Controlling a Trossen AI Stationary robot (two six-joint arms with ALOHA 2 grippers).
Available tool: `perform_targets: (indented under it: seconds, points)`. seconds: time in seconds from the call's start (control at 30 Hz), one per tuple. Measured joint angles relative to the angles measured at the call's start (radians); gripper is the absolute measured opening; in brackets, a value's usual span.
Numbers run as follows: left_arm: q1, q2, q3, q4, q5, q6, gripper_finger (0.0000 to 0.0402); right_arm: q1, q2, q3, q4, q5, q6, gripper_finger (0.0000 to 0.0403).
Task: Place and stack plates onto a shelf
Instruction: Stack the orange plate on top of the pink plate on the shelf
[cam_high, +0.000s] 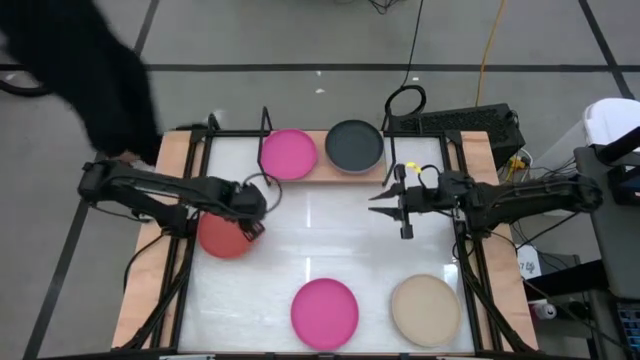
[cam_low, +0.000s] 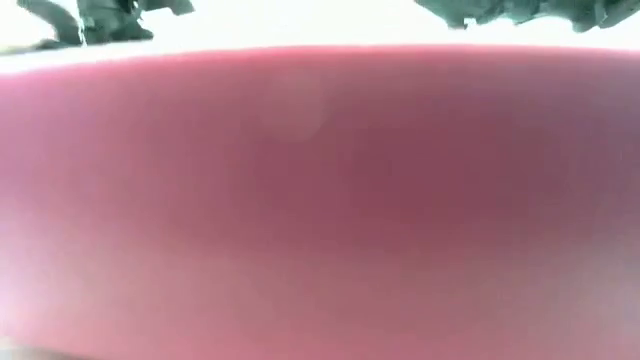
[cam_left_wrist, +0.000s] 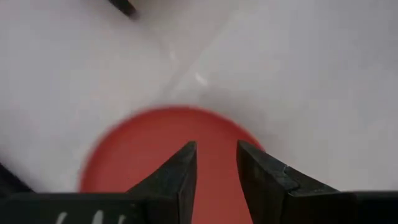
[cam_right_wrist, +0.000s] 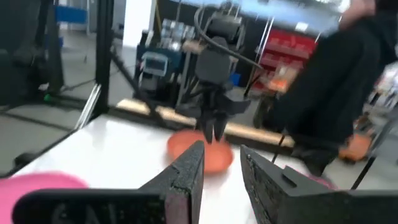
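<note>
A red plate (cam_high: 218, 238) lies flat on the white tabletop at its left side. My left gripper (cam_high: 254, 222) points down over the plate's right part, open by a narrow gap (cam_left_wrist: 214, 158) with nothing between the fingers. My right gripper (cam_high: 384, 205) hangs open over the table's middle right, clear of every plate. The shelf (cam_high: 322, 172) stands at the far edge and carries a magenta plate (cam_high: 288, 153) and a black plate (cam_high: 354, 145). A second magenta plate (cam_high: 324, 312) and a beige plate (cam_high: 425, 310) lie at the near edge. The other plates are in view. My left gripper comes at the red plate (cam_left_wrist: 143, 155) from above, pointing down, over its inner face near the right rim. I cannot tell whether the fingertips touch it. The plate lies flat on the table.
A person in black stands at the table's far left corner, a hand (cam_high: 125, 160) near the frame. Black frame bars (cam_high: 190, 240) run along both table sides. The near magenta plate's rim (cam_low: 320, 200) fills the low view. Bare tabletop (cam_high: 320, 230) lies between the two grippers.
</note>
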Motion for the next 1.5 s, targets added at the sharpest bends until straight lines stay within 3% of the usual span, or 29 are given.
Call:
perform_targets:
  seconds: [0.23,0.4,0.87,1.1,1.33,1.5]
  points:
    - [-0.029,0.164,-0.001,0.022,0.110,-0.113,0.0120,0.032,0.000,0.000,-0.159,0.000,0.006,0.0086]
    - [-0.033,0.214,-0.001,0.023,0.199,-0.217,0.0120,0.049,0.001,0.000,-0.197,0.000,0.025,0.0086]
    - [-0.082,0.243,-0.001,0.152,0.193,-0.375,0.0120,0.054,0.000,-0.040,-0.170,-0.001,-0.004,0.0086]
    - [-0.086,0.351,-0.002,0.126,0.192,-0.387,0.0120,0.054,0.000,-0.040,-0.168,-0.001,-0.026,0.0086]
    - [-0.082,0.474,0.016,0.136,0.267,-0.264,0.0116,0.054,0.000,-0.040,-0.163,-0.001,-0.028,0.0086]
    - [-0.094,0.488,0.114,0.059,0.272,-0.221,0.0045,0.054,0.000,-0.040,-0.163,-0.001,-0.028,0.0086]
